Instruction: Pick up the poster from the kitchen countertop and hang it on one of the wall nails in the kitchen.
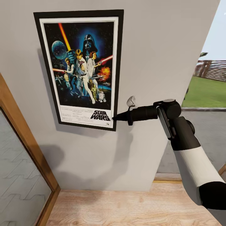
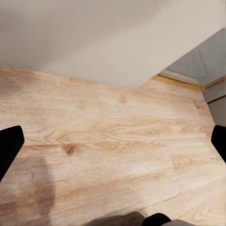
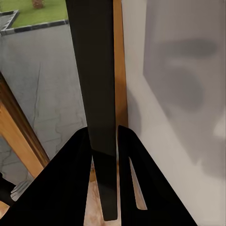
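Head view: poster (image 1: 80, 69) sits upright against the grey wall (image 1: 163, 47) in the upper left of the frame, long axis vertical and slightly tilted, with the right pincer (image 1: 115, 118) pinching its lower right corner from the right side. Right wrist view confirms it, black frame edge clamped between the fingers (image 3: 70, 188). Left pincer (image 2: 113, 141) is spread wide over the wooden floor (image 2: 108, 136), holding nothing, so the right arm is the one doing the hanging; no nail visible.

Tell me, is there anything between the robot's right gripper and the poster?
Nothing. In the head view the right gripper meets the poster at its lower right corner. The right wrist view shows the poster's black edge pinched between the fingers.
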You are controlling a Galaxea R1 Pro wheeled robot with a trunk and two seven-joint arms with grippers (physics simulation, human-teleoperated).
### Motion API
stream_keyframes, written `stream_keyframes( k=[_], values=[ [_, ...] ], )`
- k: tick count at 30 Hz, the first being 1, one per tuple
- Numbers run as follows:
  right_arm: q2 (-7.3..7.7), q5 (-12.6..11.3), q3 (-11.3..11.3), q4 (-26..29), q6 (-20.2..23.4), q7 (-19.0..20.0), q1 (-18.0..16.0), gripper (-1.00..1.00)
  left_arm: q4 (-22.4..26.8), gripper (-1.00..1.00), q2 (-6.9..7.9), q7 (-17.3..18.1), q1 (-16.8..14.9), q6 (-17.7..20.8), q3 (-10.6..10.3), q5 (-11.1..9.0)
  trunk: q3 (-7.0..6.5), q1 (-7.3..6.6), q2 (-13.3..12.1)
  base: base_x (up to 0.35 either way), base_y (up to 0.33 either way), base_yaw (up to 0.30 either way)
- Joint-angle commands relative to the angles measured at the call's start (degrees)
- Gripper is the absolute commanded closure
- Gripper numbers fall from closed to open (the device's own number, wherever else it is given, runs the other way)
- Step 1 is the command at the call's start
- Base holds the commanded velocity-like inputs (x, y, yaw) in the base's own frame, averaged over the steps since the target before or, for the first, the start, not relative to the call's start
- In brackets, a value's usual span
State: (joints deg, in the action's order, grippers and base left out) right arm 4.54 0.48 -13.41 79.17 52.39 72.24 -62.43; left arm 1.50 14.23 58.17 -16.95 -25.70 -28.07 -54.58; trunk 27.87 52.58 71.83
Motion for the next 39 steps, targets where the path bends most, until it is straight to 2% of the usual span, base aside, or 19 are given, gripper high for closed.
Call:
stream_keyframes(
  k=[1,39],
  values=[
    [0.03,0.0,0.0,0.0,0.5,0.2,-0.1,1.00,0.0,-1.00,0.01,0.1,0.0,-0.2,-0.5,-0.4,-0.12,-0.23,-0.4,0.000,0.000,0.000],
    [0.03,0.0,0.0,0.0,0.5,0.2,-0.1,1.00,0.0,-1.00,0.01,0.1,0.0,-0.2,-0.5,-0.4,-6.95,-8.57,-15.6,0.000,0.000,0.000]
  ],
)
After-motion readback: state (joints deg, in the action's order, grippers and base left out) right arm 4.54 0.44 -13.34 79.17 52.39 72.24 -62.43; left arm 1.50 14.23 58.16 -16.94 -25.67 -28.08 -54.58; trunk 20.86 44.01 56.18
